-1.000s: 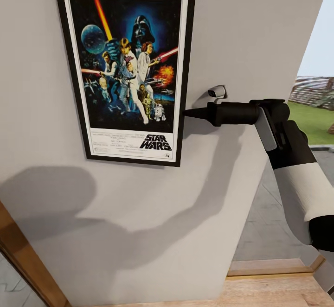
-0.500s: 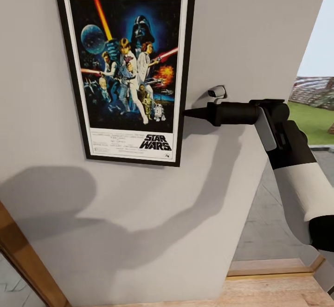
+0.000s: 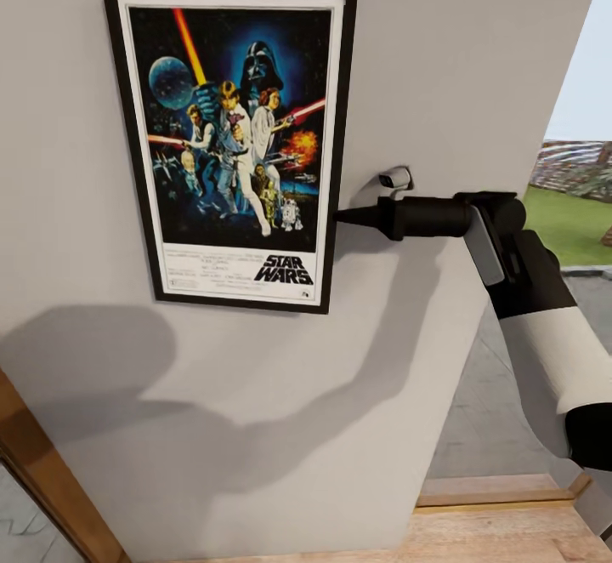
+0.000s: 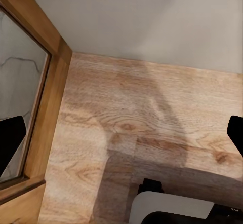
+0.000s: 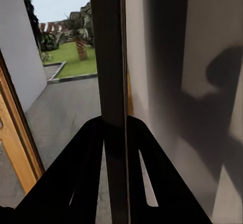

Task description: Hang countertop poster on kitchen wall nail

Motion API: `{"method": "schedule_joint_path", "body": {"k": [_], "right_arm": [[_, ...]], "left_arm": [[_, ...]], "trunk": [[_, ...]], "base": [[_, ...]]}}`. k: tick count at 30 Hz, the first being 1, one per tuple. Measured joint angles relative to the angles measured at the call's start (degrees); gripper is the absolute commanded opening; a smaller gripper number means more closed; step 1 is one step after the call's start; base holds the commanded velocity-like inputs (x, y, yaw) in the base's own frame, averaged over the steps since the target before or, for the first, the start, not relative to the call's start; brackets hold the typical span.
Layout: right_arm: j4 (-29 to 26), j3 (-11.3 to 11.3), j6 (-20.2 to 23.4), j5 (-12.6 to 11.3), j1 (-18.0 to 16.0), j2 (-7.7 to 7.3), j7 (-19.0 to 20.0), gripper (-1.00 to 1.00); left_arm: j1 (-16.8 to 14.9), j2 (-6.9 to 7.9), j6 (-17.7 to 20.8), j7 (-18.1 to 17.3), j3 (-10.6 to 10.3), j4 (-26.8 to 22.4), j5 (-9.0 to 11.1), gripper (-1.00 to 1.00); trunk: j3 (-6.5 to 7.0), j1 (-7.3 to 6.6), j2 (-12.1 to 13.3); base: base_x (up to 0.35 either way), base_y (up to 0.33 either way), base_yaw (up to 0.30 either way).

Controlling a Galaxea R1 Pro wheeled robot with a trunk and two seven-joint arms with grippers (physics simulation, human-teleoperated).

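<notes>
- One poster [image 3: 231,142], black frame and Star Wars art, is held just off the grey wall [image 3: 442,53], upright with a slight tilt.
- Right claw [image 3: 342,216] pinches the poster's right edge, low on that side; in the right wrist view the frame is a dark slat [image 5: 112,82] clamped between the two black fingers [image 5: 81,168].
- Small nail [image 3: 394,178] sticks out of the wall just above the right claw.
- Left claw [image 4: 121,148] hangs spread wide over the wooden floor [image 4: 152,112], holding nothing.
</notes>
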Motion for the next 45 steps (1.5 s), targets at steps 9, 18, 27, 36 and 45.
{"method": "schedule_joint_path", "body": {"k": [9, 18, 27, 36, 45], "right_arm": [[0.0, 0.0, 0.1, -0.3, 0.3, 0.01, 0.0, -1.00], [-0.2, -0.1, 0.0, 0.0, 0.3, 0.00, 0.0, -1.00], [-1.2, 0.0, -0.4, 1.0, 0.3, -0.02, 0.0, -1.00], [-1.4, 0.0, -0.4, 1.0, 0.3, -0.02, 0.0, -1.00], [-1.4, 0.0, -0.4, 1.0, 0.3, -0.01, 0.0, -1.00]], "left_arm": [[0.0, 0.00, 0.0, 0.0, 0.0, 0.0, 0.0, 1.00], [0.0, 0.00, 0.0, 0.0, 0.0, 0.0, 0.0, 1.00], [0.0, 0.00, 0.0, 0.0, 0.0, 0.0, 0.0, 1.00], [0.0, 0.00, 0.0, 0.0, 0.0, 0.0, 0.0, 1.00], [0.0, 0.00, 0.0, 0.0, 0.0, 0.0, 0.0, 1.00]], "trunk": [[0.00, 0.00, 0.0], [0.00, 0.00, 0.0], [-0.01, 0.00, 0.0], [-0.01, 0.01, 0.0], [0.00, 0.03, 0.0]], "base": [[0.000, 0.000, 0.000], [0.000, 0.000, 0.000], [0.000, 0.000, 0.000], [0.000, 0.000, 0.000], [-0.057, 0.000, 0.000]]}}
